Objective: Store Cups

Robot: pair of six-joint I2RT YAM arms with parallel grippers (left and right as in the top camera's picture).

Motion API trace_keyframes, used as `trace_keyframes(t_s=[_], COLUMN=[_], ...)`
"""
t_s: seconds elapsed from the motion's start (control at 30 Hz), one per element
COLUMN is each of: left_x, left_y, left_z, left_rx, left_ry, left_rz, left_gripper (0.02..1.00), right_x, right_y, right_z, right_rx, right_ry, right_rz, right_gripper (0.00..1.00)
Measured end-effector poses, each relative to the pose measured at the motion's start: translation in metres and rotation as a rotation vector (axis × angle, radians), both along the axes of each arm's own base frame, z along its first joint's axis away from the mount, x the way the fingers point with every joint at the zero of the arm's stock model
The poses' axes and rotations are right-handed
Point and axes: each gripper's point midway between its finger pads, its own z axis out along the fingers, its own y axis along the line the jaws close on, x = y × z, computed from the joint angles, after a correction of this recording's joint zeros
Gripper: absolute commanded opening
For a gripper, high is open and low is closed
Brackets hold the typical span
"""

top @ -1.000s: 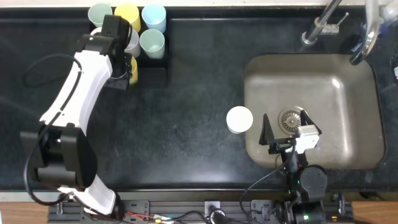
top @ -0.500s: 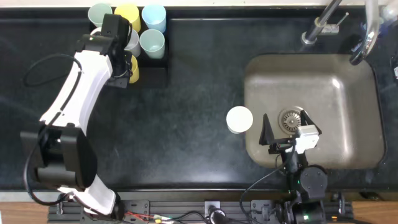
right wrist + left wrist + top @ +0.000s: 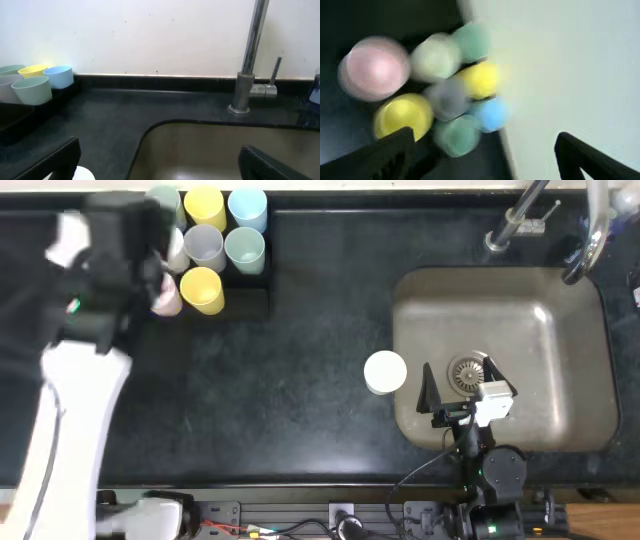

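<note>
Several pastel cups stand clustered in a black rack at the counter's back left, among them a yellow cup, a pink cup, a grey cup and a teal cup. My left gripper hangs open above the cluster, blurred, holding nothing. A single white cup sits on the counter by the sink's left edge. My right gripper is open and empty over the sink, just right of that white cup.
The steel sink fills the right side, with its drain under the right gripper and a faucet behind. The dark counter lies open between rack and sink. A pale wall runs along the back.
The left arm has swung away to the left and up from the rack. The yellow cup it was on now stands free, and the pink cup has come into sight. The right arm is unchanged.
</note>
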Motion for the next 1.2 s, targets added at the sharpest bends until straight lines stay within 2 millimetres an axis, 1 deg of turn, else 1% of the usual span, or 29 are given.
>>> trace_keyframes(t_s=[0.07,0.1,0.13,0.17,0.2,0.27,0.3,0.4,0.5,0.67,0.77,0.87,0.97,1.07,1.2], left_x=[0.004,0.004,0.0,-0.006,-0.014,-0.032,-0.041,-0.066,-0.088,-0.122,-0.14,-0.154,-0.163,-0.167,-0.168], left_y=[0.012,0.017,0.022,0.026,0.029,0.032,0.031,0.025,0.019,0.011,0.005,0.004,0.003,0.002,-0.002], left_z=[0.055,0.082,0.103,0.116,0.125,0.13,0.126,0.099,0.064,-0.009,-0.038,-0.054,-0.07,-0.09,-0.106], left_rx=[0.132,0.214,0.305,0.384,0.476,0.629,0.698,0.851,0.946,1.025,1.051,1.068,1.078,1.073,1.061], left_ry=[-0.188,-0.281,-0.36,-0.407,-0.446,-0.494,-0.507,-0.541,-0.579,-0.555,-0.564,-0.587,-0.588,-0.563,-0.528], left_rz=[-0.042,-0.062,-0.084,-0.102,-0.123,-0.156,-0.175,-0.22,-0.234,-0.284,-0.307,-0.298,-0.303,-0.321,-0.36], left_gripper=[0.952,0.952,0.956,0.972,0.991,1.0,1.0,1.0,1.0,1.0,1.0,0.998,1.0,1.0,1.0], right_x=[0.0,0.0,0.0,0.0,0.0,0.0,0.0,0.0,0.0,0.0,0.0,0.0,0.0,0.0,0.0], right_y=[0.0,0.0,0.0,0.0,0.0,0.0,0.0,0.0,0.0,0.0,0.0,0.0,0.0,0.0,0.0], right_z=[0.0,0.0,0.0,0.0,0.0,0.0,0.0,0.0,0.0,0.0,0.0,0.0,0.0,0.0,0.0], right_rx=[0.0,0.0,0.0,0.0,0.0,0.0,0.0,0.0,0.0,0.0,0.0,0.0,0.0,0.0,0.0], right_ry=[0.001,0.0,0.0,0.001,0.0,0.0,0.0,0.0,0.0,0.0,0.0,0.0,0.0,0.0,0.0], right_rz=[0.0,0.0,0.0,0.0,0.0,0.0,0.0,0.0,0.0,0.0,0.0,0.0,0.0,0.0,0.0], right_gripper=[0.998,0.998,0.998,0.998,0.998,0.998,0.998,0.998,0.998,0.998,0.998,0.998,0.998,0.998,0.998])
